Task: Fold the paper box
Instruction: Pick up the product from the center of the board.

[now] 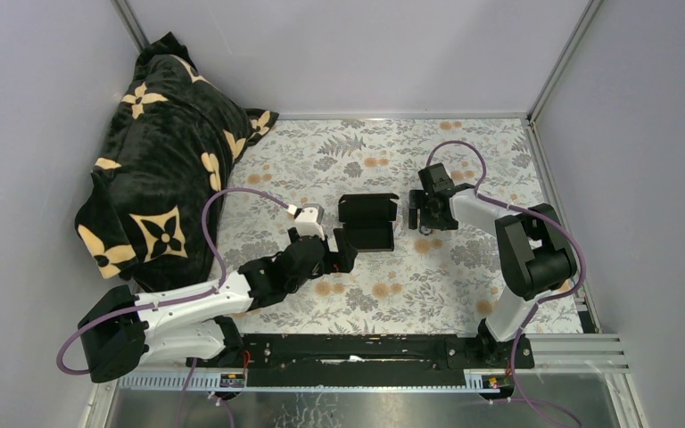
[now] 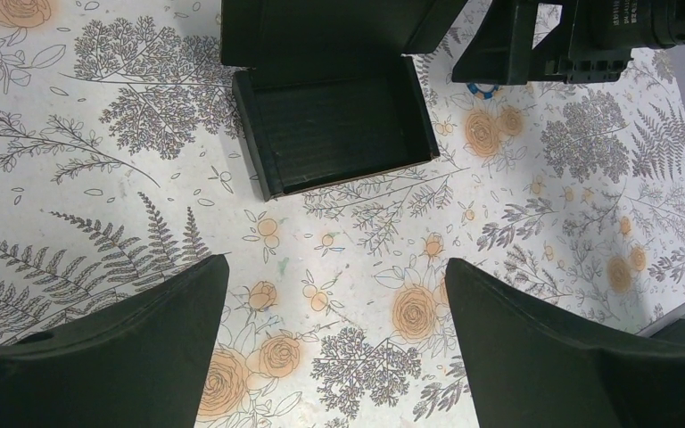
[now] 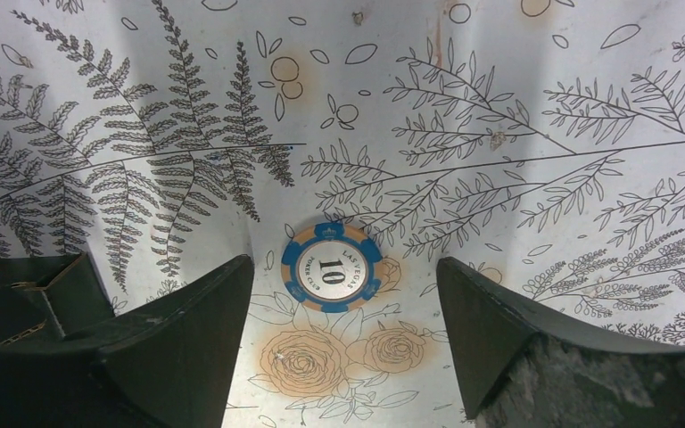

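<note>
Top external: paper box lies lengthwise left-right, mouth up; left fingers, right fingers apart.

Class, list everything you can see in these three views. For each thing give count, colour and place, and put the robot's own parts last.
paper box: one, black, open with its lid flap up, mid-table between the two arms
poker chip: one, blue and cream, marked 10, flat on the cloth below the right arm's jaws
blanket: one, black with cream flowers, heaped in the far left corner
tablecloth: one, white with grey ferns and orange roses, covering the table
mounting rail: one, black, along the near edge
left arm: one, white and black with a purple cable, jaws open just short of the box
right arm: one, white and black with a purple cable, jaws open, to the right of the box
</note>
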### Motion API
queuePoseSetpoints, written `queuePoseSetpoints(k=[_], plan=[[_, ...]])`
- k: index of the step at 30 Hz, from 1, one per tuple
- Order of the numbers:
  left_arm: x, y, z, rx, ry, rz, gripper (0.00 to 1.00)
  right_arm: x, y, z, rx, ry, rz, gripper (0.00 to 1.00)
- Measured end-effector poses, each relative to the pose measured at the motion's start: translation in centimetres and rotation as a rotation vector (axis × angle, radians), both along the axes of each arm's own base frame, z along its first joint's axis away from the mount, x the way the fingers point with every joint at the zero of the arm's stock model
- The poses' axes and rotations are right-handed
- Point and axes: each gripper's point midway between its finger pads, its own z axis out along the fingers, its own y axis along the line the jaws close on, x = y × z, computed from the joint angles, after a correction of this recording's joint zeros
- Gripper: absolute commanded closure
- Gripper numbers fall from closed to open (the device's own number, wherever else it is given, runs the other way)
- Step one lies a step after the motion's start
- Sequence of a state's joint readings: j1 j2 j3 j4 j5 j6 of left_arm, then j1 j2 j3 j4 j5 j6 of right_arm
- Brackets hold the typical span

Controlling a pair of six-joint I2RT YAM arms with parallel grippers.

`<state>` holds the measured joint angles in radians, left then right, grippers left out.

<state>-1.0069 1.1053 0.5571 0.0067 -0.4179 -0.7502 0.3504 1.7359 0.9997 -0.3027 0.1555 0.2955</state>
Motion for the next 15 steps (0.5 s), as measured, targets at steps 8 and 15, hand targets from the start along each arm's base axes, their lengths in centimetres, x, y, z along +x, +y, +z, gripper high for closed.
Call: queuePoseSetpoints(k=[8,15], plan=[[-0.19,0.29,-0.64,0.012,0.008,0.0,0.02,-0.02,0.01,-0.02,0.001,0.001,0.0,0.28],[-0.21,0.33,-0.73,0.014,0.009,0.0,0.02,-0.03,0.06,-0.02,0.003,0.001,0.002,0.34]])
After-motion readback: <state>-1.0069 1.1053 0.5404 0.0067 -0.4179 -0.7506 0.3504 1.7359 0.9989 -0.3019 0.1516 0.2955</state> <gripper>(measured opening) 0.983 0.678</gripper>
